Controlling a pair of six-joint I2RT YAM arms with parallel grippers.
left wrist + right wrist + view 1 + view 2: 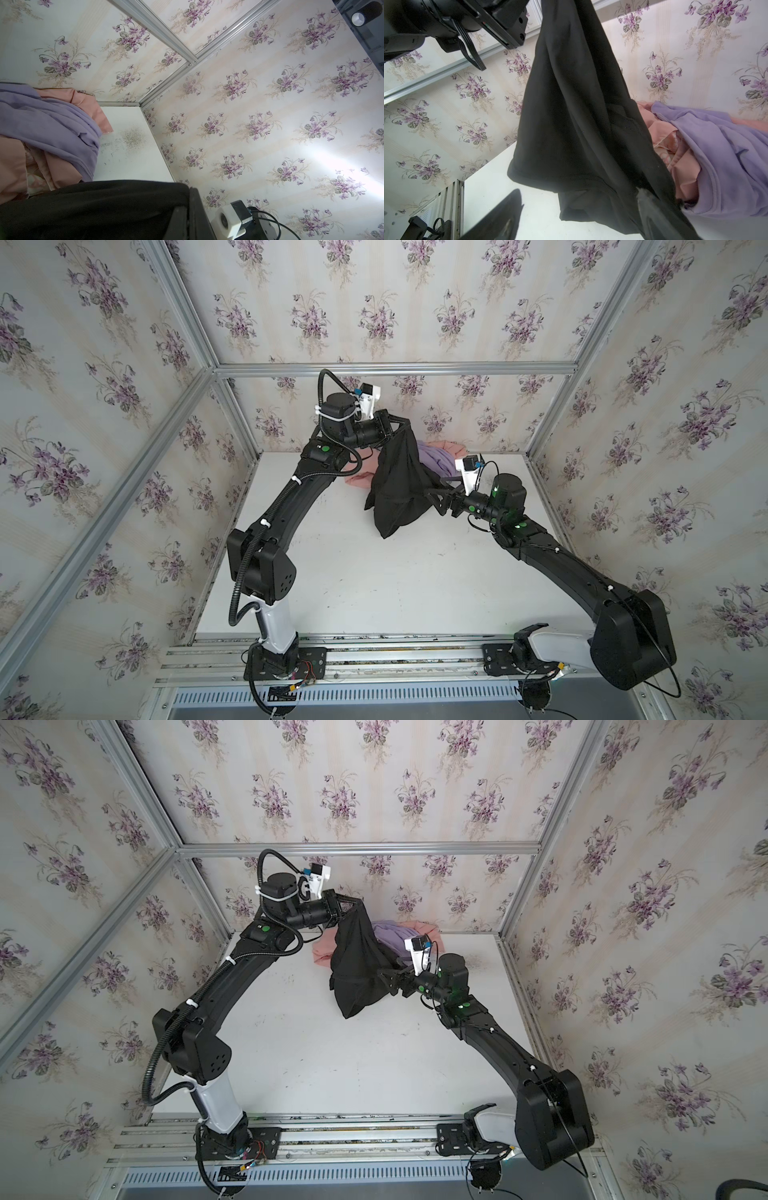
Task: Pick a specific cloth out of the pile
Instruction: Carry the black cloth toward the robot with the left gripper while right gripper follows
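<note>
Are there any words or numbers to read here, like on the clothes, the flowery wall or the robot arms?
No words, numbers or signs can be read anywhere.
black cloth: plain, no label showing.
purple cloth: plain; pink cloth: a patch of floral print in its folds, no lettering.
wallpaper: only flowers, no writing.
green dots on the arms: too small to show any lettering.

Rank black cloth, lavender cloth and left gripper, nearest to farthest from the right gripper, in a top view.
1. black cloth, at the right gripper
2. lavender cloth, just behind it
3. left gripper, raised at the back left
</note>
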